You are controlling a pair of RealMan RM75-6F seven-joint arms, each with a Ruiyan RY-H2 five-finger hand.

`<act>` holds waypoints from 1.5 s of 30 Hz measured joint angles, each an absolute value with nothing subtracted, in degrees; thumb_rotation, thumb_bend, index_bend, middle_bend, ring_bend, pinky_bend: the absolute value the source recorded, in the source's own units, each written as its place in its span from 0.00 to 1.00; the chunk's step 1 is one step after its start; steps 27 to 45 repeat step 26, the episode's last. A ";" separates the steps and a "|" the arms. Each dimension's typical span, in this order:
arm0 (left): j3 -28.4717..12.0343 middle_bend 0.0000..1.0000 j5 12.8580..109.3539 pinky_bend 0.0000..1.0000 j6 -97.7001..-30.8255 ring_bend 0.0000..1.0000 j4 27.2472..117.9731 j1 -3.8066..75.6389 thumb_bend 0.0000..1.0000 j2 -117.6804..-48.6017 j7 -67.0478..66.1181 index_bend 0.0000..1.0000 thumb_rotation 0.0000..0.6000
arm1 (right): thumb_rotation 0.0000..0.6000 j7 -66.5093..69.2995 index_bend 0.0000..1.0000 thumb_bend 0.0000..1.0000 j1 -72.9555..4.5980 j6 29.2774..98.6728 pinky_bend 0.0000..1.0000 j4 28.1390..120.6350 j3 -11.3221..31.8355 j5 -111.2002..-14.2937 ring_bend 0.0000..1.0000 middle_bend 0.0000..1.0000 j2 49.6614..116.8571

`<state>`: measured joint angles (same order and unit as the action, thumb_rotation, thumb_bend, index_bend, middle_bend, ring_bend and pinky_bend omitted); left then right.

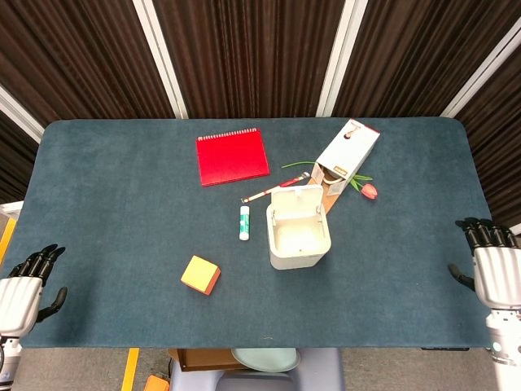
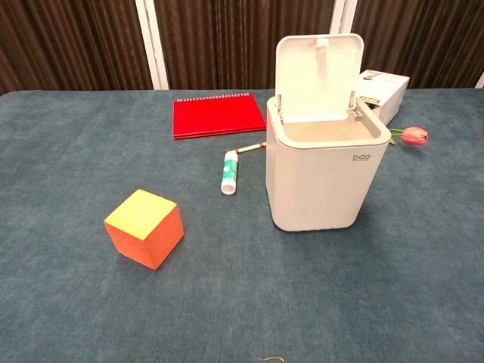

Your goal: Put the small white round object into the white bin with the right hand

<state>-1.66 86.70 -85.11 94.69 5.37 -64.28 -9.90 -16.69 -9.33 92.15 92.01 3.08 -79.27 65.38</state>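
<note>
The white bin (image 1: 299, 237) (image 2: 325, 174) stands near the table's middle with its lid (image 2: 318, 76) tipped up and back. I cannot make out a small white round object in either view; the head view shows only the bin's pale inside. My right hand (image 1: 495, 270) hangs at the table's right edge, fingers apart, holding nothing. At the far left edge my left hand (image 1: 19, 295) is also open and holding nothing. The chest view shows neither hand.
A red notebook (image 1: 232, 156) lies at the back. A white-green tube (image 1: 243, 222) and a pencil (image 1: 273, 189) lie left of the bin. A cardboard box (image 1: 345, 154) and a pink tulip (image 1: 368, 191) are behind the bin. An orange-yellow cube (image 1: 200, 274) sits front left.
</note>
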 measured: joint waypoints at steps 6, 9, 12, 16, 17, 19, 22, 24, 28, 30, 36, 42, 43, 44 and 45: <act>-2.11 0.11 85.71 0.32 -84.33 0.17 93.63 5.86 0.41 -65.56 -10.83 0.14 1.00 | 1.00 -12.14 0.18 0.07 -9.29 86.09 0.23 80.82 2.81 -77.57 0.09 0.19 69.83; -2.02 0.11 85.51 0.32 -83.90 0.17 93.54 6.01 0.41 -65.65 -10.87 0.14 1.00 | 1.00 -10.88 0.18 0.07 -9.37 83.72 0.22 79.39 2.93 -76.92 0.09 0.19 70.86; -1.91 0.11 85.87 0.32 -84.01 0.17 93.55 6.01 0.41 -65.63 -10.83 0.14 1.00 | 1.00 -10.23 0.18 0.07 -9.31 83.44 0.22 79.13 3.15 -77.22 0.09 0.19 71.07; -1.78 0.11 86.19 0.32 -84.16 0.17 93.43 6.02 0.41 -65.61 -10.49 0.14 1.00 | 1.00 -9.52 0.18 0.07 -9.09 83.69 0.22 78.44 3.50 -78.07 0.09 0.19 71.46; -1.80 0.11 86.11 0.32 -84.14 0.17 93.37 6.03 0.41 -65.63 -10.47 0.14 1.00 | 1.00 -9.38 0.18 0.07 -9.03 83.72 0.22 78.30 3.59 -78.17 0.09 0.19 71.52; -1.85 0.11 85.94 0.32 -84.07 0.17 93.37 6.05 0.41 -65.63 -10.47 0.14 1.00 | 1.00 -9.07 0.18 0.07 -8.88 83.75 0.22 78.17 3.74 -78.37 0.09 0.19 71.54; -1.86 0.11 85.78 0.32 -83.91 0.17 93.44 6.10 0.41 -65.62 -10.55 0.14 1.00 | 1.00 -8.70 0.18 0.07 -8.73 83.47 0.22 78.18 3.92 -78.44 0.09 0.19 71.48; -1.81 0.11 85.77 0.32 -83.85 0.17 93.50 6.11 0.41 -65.60 -10.68 0.14 1.00 | 1.00 -8.55 0.18 0.07 -8.65 83.25 0.22 78.23 4.02 -78.46 0.09 0.19 71.42; -1.76 0.11 85.85 0.32 -83.86 0.17 93.51 6.13 0.41 -65.62 -10.74 0.14 1.00 | 1.00 -8.36 0.18 0.07 -8.61 83.03 0.22 78.26 4.17 -78.53 0.09 0.19 71.39; -1.76 0.11 85.85 0.32 -83.86 0.17 93.51 6.13 0.41 -65.62 -10.74 0.14 1.00 | 1.00 -8.36 0.18 0.07 -8.61 83.03 0.22 78.26 4.17 -78.53 0.09 0.19 71.39; -1.76 0.11 85.85 0.32 -83.86 0.17 93.51 6.13 0.41 -65.62 -10.74 0.14 1.00 | 1.00 -8.36 0.18 0.07 -8.61 83.03 0.22 78.26 4.17 -78.53 0.09 0.19 71.39; -1.76 0.11 85.85 0.32 -83.86 0.17 93.51 6.13 0.41 -65.62 -10.74 0.14 1.00 | 1.00 -8.36 0.18 0.07 -8.61 83.03 0.22 78.26 4.17 -78.53 0.09 0.19 71.39; -1.76 0.11 85.85 0.32 -83.86 0.17 93.51 6.13 0.41 -65.62 -10.74 0.14 1.00 | 1.00 -8.36 0.18 0.07 -8.61 83.03 0.22 78.26 4.17 -78.53 0.09 0.19 71.39; -1.76 0.11 85.85 0.32 -83.86 0.17 93.51 6.13 0.41 -65.62 -10.74 0.14 1.00 | 1.00 -8.36 0.18 0.07 -8.61 83.03 0.22 78.26 4.17 -78.53 0.09 0.19 71.39; -1.76 0.11 85.85 0.32 -83.86 0.17 93.51 6.13 0.41 -65.62 -10.74 0.14 1.00 | 1.00 -8.36 0.18 0.07 -8.61 83.03 0.22 78.26 4.17 -78.53 0.09 0.19 71.39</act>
